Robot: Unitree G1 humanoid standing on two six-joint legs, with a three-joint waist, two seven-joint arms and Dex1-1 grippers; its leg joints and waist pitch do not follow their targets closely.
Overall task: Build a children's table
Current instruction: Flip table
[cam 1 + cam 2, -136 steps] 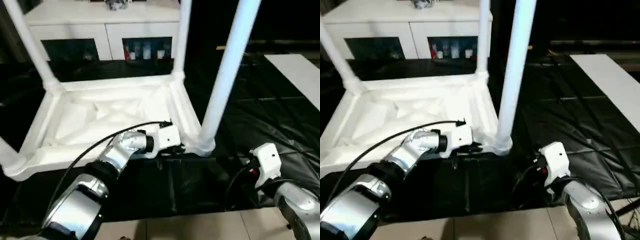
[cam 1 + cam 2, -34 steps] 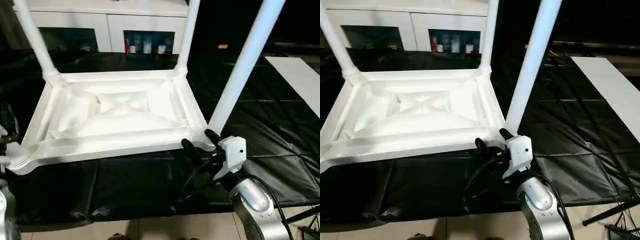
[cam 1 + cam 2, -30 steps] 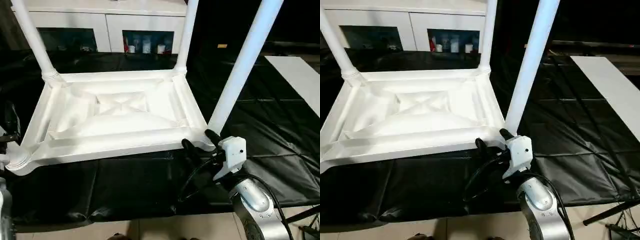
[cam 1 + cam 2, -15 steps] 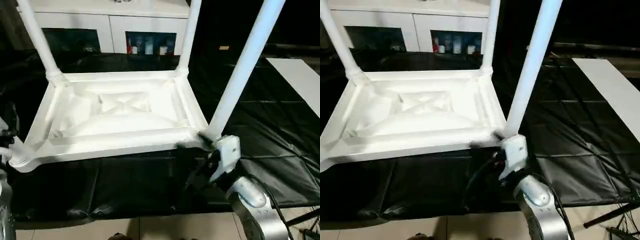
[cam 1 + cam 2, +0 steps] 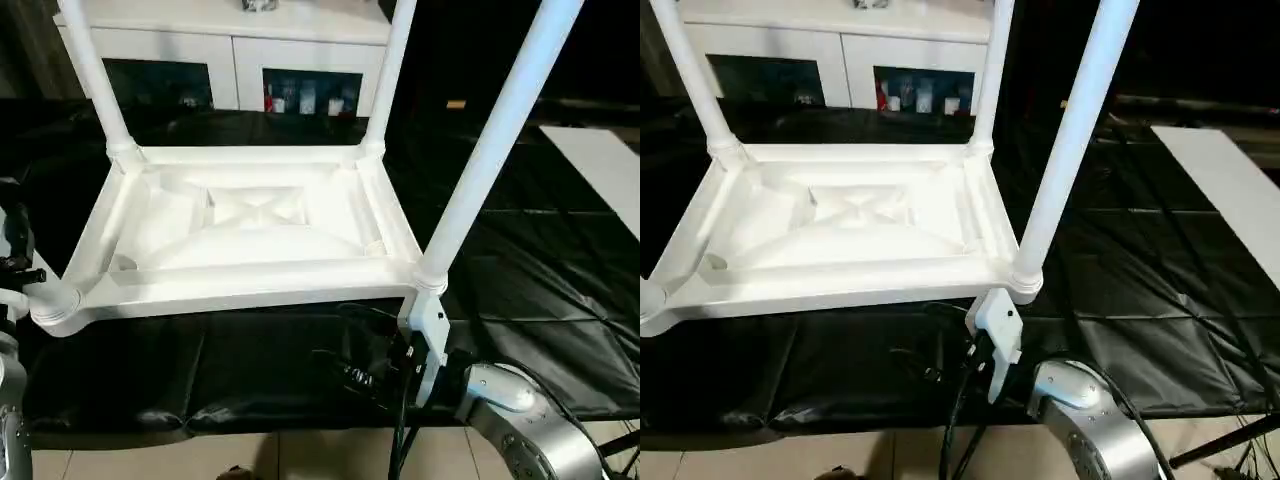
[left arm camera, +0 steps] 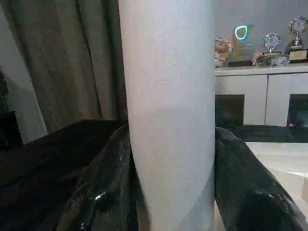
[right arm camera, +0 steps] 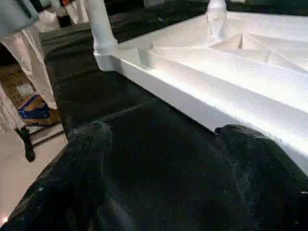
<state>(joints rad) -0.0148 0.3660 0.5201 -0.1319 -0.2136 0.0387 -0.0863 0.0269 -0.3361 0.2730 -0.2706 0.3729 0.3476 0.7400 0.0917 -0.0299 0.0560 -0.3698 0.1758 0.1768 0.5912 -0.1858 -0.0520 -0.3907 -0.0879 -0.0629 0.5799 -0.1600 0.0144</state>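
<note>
A black sheet point(image 5: 560, 280) covers a work table in front of a white cabinet point(image 5: 230, 45), and the tabletop point(image 5: 250, 225) lies on it upside down with legs point(image 5: 495, 150) standing up from its corners, so the table looks nearly built. The left gripper point(image 6: 166, 192) has a leg point(image 6: 168, 110) between its fingers, but I cannot tell if it squeezes. The right gripper point(image 7: 159, 159) hangs open by the near rim, and the leg tops are cut off.

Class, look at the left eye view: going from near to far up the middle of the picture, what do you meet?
Pale tiled floor → black sheet → near rim of the upturned tabletop → its ribbed underside → far rim → white cabinet with dark glass doors.
</note>
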